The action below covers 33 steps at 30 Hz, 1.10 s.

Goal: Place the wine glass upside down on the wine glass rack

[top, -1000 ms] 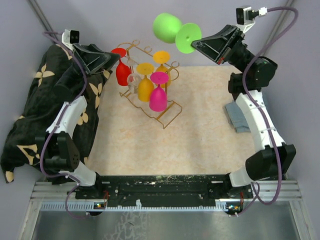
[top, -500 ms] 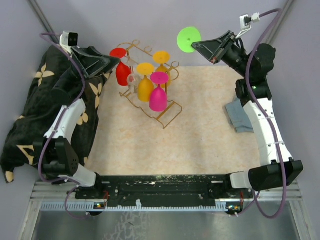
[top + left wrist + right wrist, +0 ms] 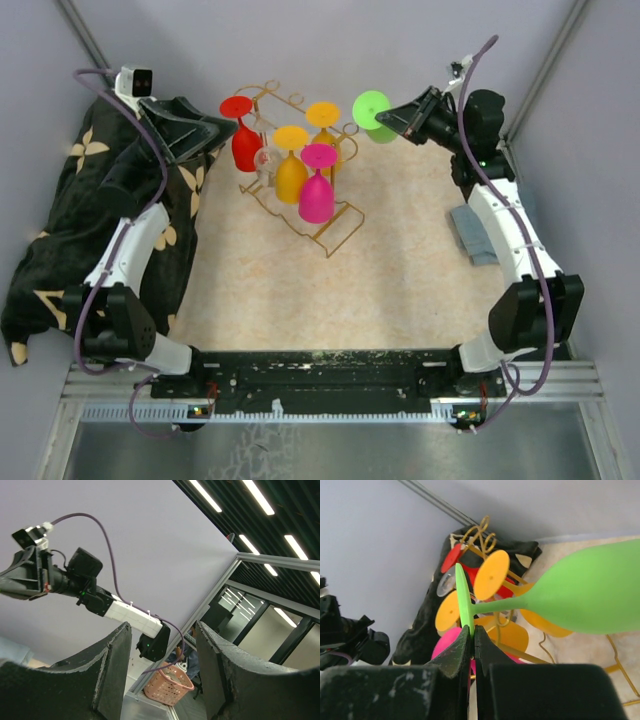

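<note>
so the right fingers point(image 3: 455, 657), clamped shut on the foot of the green wine glass point(image 3: 371, 105), have swung it down from up high to roughly foot-up in the air just beside the wine glass rack point(image 3: 345, 234), which looks nearly ready to hang, and the left fingers point(image 3: 112, 680) sit half open holding nothing

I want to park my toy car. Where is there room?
Most bare room is the near half of the beige mat, between the gold rack and the arms' bases. A smaller patch lies between rack and grey cloth. The far side is crowded: rack, glasses, and the right gripper holding the green glass.
</note>
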Motion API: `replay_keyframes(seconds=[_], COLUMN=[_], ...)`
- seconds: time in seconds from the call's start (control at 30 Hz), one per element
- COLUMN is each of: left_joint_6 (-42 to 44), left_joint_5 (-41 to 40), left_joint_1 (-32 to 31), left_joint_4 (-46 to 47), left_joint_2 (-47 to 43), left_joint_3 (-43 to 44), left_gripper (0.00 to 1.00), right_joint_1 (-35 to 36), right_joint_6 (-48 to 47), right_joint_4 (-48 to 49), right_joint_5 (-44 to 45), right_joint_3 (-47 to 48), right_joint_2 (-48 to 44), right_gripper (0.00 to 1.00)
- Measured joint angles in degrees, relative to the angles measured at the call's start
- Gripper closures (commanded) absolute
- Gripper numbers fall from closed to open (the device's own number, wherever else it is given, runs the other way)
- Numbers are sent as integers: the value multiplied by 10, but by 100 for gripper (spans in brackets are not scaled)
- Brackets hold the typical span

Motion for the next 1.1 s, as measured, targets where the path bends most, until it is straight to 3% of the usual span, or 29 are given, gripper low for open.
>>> replay_keyframes(seconds=[1.1], left_joint_6=[0], left_joint_5=[2], left_joint_1=[0], left_joint_4=[0], left_joint_2=[-7], left_joint_3=[-1], left_gripper=[41], right_joint_1=[10], right_joint_6=[47], right_joint_4=[49], right_joint_5=[-75], right_joint_3=[-24], right_joint_2=[70], right_gripper=[100])
